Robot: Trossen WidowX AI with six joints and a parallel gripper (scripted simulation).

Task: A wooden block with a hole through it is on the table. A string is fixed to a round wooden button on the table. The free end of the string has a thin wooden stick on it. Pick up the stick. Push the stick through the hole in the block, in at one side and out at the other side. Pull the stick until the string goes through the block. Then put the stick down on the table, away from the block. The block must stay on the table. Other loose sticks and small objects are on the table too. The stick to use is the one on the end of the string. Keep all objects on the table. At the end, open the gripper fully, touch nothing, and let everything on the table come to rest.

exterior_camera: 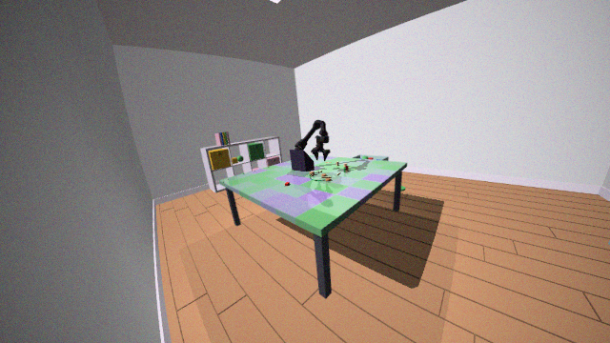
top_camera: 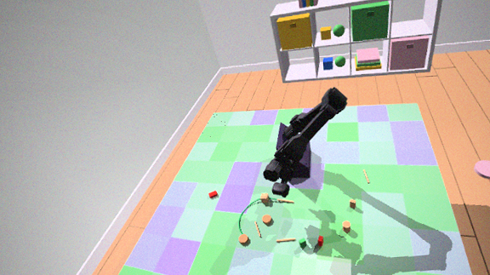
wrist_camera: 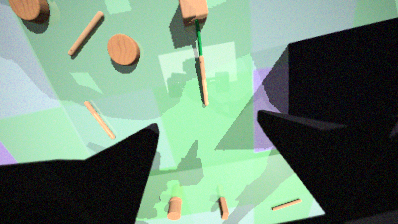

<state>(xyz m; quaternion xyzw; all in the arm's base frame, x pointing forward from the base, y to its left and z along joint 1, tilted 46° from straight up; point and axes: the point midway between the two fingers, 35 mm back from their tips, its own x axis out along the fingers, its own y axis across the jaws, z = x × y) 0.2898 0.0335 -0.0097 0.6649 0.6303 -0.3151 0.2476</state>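
In the wrist view, the end effector is seen spread wide, with nothing pinched in it. The thin stick on the string is laid flat on the table, below the end effector and not touched by it. The block is seen past the stick, farther from the end effector. Green string can be seen between the stick and the block, and in the top view it is curved around to the button, which is farther still from the end effector. The inside of the hole cannot be seen. Another round piece is found nearer the end effector than the button.
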